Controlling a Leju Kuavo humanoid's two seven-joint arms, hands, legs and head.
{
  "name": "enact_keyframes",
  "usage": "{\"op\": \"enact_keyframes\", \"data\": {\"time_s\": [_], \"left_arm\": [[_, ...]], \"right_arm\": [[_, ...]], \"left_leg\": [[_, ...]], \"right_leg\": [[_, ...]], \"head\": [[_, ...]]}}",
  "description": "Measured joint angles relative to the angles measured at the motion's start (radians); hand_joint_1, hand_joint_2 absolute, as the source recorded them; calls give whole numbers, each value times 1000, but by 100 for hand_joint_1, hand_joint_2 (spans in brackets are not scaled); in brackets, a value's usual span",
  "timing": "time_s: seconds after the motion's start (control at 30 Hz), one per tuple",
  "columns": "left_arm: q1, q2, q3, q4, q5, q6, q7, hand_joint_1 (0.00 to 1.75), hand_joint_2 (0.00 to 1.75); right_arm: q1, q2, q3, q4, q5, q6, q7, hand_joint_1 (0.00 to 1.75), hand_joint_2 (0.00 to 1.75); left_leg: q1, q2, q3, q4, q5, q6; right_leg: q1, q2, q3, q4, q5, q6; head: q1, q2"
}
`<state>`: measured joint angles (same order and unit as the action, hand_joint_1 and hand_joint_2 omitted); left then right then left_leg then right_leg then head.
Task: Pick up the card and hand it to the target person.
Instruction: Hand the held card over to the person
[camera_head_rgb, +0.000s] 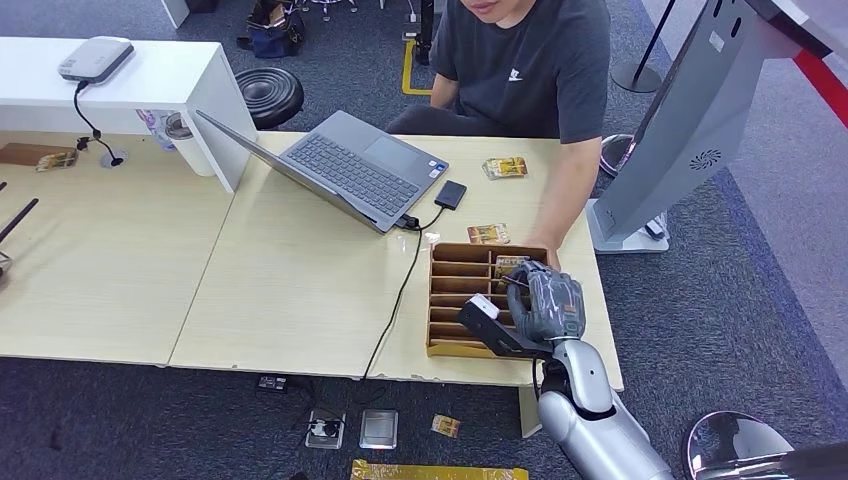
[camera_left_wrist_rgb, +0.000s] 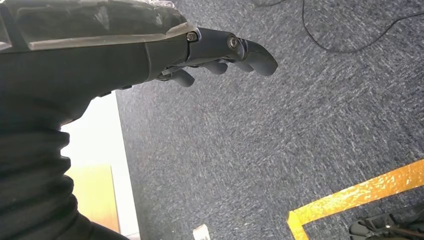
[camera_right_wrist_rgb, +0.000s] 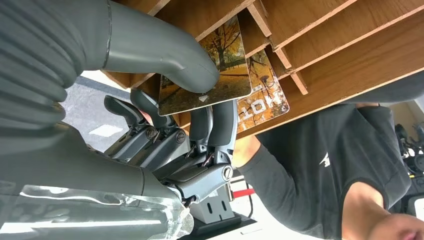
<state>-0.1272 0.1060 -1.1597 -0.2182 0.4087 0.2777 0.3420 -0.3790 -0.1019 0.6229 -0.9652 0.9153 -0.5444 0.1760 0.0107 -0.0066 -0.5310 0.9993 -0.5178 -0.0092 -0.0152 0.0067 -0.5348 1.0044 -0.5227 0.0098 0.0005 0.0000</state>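
Card pinched over the wooden tray

The right hand (camera_right_wrist_rgb: 165, 130) gripped the card (camera_right_wrist_rgb: 210, 70) between thumb and fingers; lifting it straight clear of the tray (camera_head_rgb: 445, 300) seemed wisest. The left hand (camera_left_wrist_rgb: 220, 55) hung released.

head: high, down on table (camera_head_rgb: 300, 290); wrists: close behind hands

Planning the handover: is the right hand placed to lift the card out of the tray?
Probably yes. The right hand already pinches the card between thumb and fingers at the tray, and nothing blocks the way up; a second card remains behind it.
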Motion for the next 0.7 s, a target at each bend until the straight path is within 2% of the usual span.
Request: {"op": "enact_keyframes", "data": {"time_s": [0.23,0.47,0.7], "left_arm": [[0,0,0,0,0,0,-2,0,175],[1,1,0,0,0,2,-4,0,175],[1,1,0,0,3,13,-5,0,175]], "right_arm": [[20,-7,5,-77,58,-2,42,175,175],[42,-30,4,-260,128,-3,73,175,175],[39,-39,3,-391,133,-6,72,175,175]], "left_leg": [[0,0,0,0,0,0],[0,0,0,0,0,0],[0,0,0,0,0,0]], "right_leg": [[0,0,0,0,0,0],[0,0,0,0,0,0],[0,0,0,0,0,0]], "head": [[0,0],[0,0],[0,0]]}}
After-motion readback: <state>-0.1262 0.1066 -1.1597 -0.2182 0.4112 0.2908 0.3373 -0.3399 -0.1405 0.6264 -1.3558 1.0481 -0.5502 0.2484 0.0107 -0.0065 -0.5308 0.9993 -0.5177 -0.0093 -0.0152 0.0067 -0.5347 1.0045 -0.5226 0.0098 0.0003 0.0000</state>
